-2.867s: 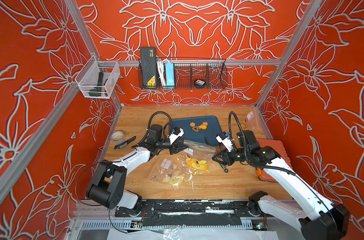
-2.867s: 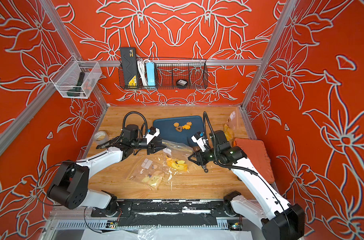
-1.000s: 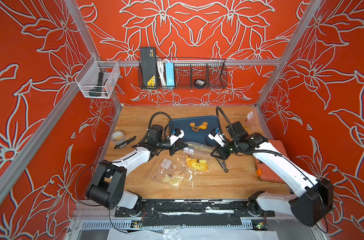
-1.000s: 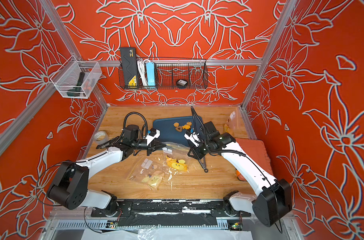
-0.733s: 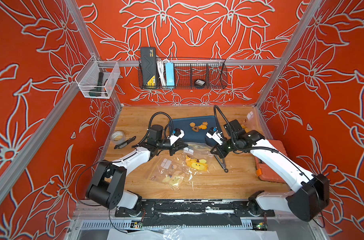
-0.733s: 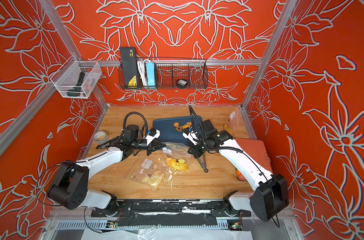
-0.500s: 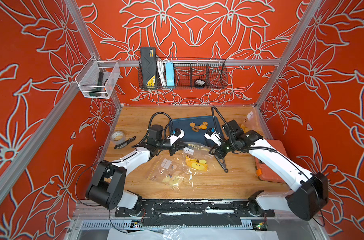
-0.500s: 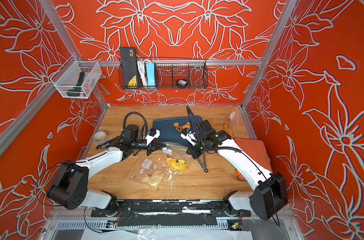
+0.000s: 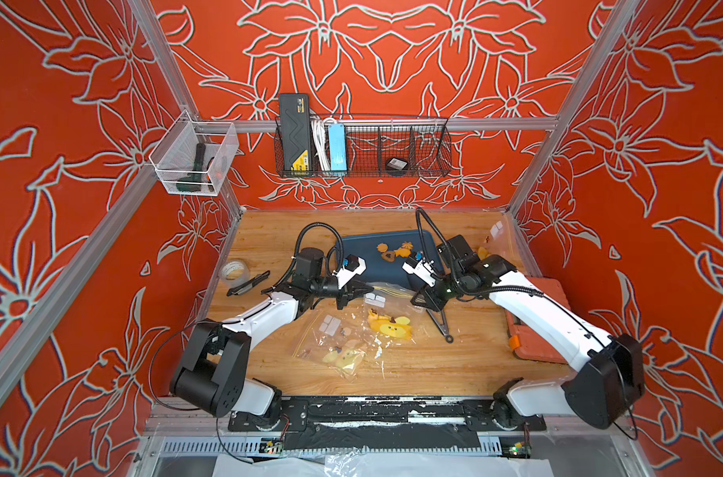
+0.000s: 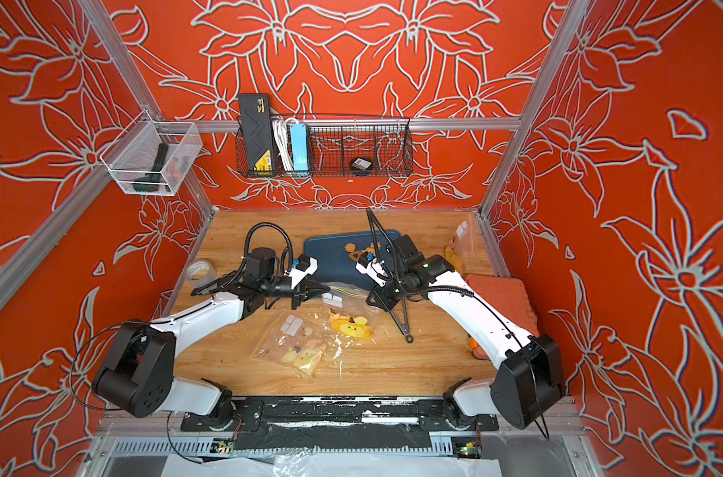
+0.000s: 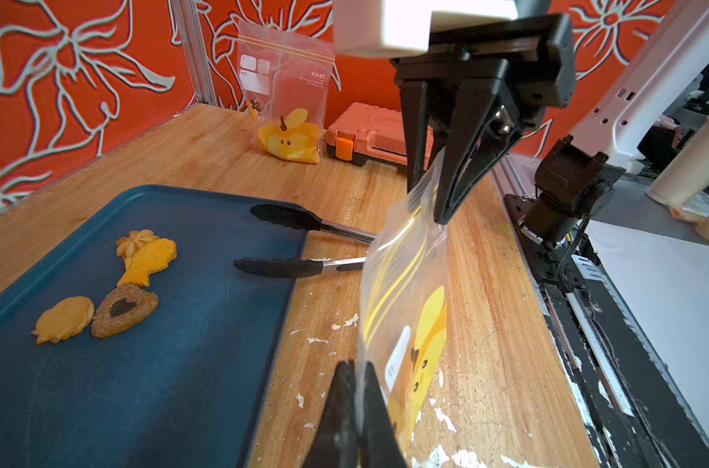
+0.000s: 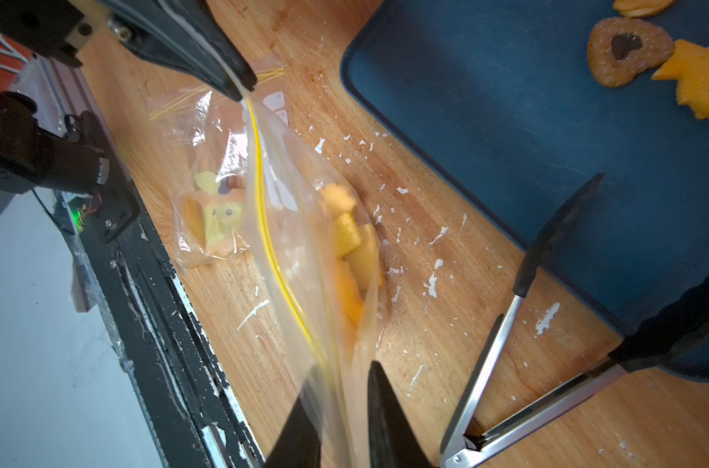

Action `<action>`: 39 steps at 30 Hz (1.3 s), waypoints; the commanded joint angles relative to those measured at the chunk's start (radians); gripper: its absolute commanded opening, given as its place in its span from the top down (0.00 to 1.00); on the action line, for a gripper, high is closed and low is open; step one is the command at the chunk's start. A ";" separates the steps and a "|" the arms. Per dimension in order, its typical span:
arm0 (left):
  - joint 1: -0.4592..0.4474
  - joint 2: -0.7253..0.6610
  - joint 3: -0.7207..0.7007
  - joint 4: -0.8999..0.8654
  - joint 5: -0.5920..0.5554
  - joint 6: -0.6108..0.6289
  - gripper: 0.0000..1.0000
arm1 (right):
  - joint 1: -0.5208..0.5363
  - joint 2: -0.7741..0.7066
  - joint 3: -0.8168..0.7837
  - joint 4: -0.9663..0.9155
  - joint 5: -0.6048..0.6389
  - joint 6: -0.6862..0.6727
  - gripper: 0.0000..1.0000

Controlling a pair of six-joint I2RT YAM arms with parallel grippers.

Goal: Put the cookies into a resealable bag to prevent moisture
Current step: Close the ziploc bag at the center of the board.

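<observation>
A clear resealable bag (image 9: 388, 297) (image 10: 347, 305) with a yellow zip line hangs stretched between my two grippers, just in front of the blue tray (image 9: 368, 252). My left gripper (image 11: 355, 366) (image 9: 362, 287) is shut on one end of the bag's top edge (image 11: 405, 283). The other end is between the jaws of my right gripper (image 12: 338, 385) (image 9: 417, 303), which is still open. Several yellow-orange cookies (image 12: 353, 243) lie inside the bag. More cookies (image 11: 134, 259) (image 9: 395, 252) sit on the tray, among them a brown heart and a fish.
Metal tongs (image 9: 440, 322) (image 12: 498, 356) lie open beside the tray's corner. A second printed bag (image 9: 339, 342) lies flat nearer the front edge, and a third bag (image 11: 288, 93) leans against the right wall. Orange case (image 9: 537, 318) at right; tape roll (image 9: 234, 270) at left.
My right arm has swung left from near the tongs to the bag, and its jaws are still open around the bag's edge. The left arm has held still with its end of the bag.
</observation>
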 commanded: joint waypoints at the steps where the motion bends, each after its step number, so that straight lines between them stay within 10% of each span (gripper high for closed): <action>1: 0.002 -0.026 0.021 -0.005 0.022 0.019 1.00 | 0.007 0.016 0.040 -0.021 0.008 -0.031 1.00; 4: 0.002 -0.027 0.021 -0.009 0.023 0.025 1.00 | 0.010 0.010 0.031 0.007 0.032 -0.026 0.77; 6: 0.002 -0.027 0.021 -0.010 0.025 0.026 1.00 | 0.010 0.009 0.037 0.005 0.018 -0.029 1.00; 9: 0.002 -0.029 0.020 -0.010 0.028 0.026 1.00 | 0.013 0.030 0.057 -0.017 -0.006 -0.046 1.00; 12: 0.002 -0.032 0.020 -0.012 0.029 0.029 1.00 | 0.022 0.029 0.048 0.010 0.002 -0.046 0.75; 14: 0.002 -0.034 0.018 -0.011 0.028 0.029 1.00 | 0.024 0.032 0.052 0.016 -0.002 -0.041 0.81; 15: 0.002 -0.033 0.018 -0.011 0.029 0.029 1.00 | 0.025 0.041 0.062 0.011 -0.009 -0.045 1.00; 19: 0.002 -0.031 0.020 -0.011 0.032 0.029 1.00 | 0.032 0.064 0.080 -0.002 0.003 -0.050 1.00; 22: 0.002 -0.034 0.020 -0.013 0.030 0.030 1.00 | 0.036 0.057 0.072 0.025 0.023 -0.043 0.71; 24: 0.002 -0.033 0.020 -0.016 0.031 0.033 1.00 | 0.036 0.064 0.082 0.018 0.020 -0.042 1.00; 28: 0.004 -0.034 0.021 -0.016 0.031 0.033 1.00 | 0.039 0.068 0.081 0.038 0.013 -0.038 0.81; 30: 0.005 -0.037 0.021 -0.017 0.031 0.033 1.00 | 0.039 0.068 0.080 0.051 0.005 -0.033 1.00; 33: 0.005 -0.040 0.020 -0.017 0.031 0.033 1.00 | 0.043 0.093 0.096 0.033 -0.016 -0.045 0.98; 36: 0.005 -0.043 0.018 -0.019 0.030 0.035 1.00 | 0.054 0.090 0.084 0.063 0.006 -0.038 0.76; 39: 0.005 -0.044 0.018 -0.019 0.033 0.036 1.00 | 0.057 0.102 0.097 0.056 -0.010 -0.037 1.00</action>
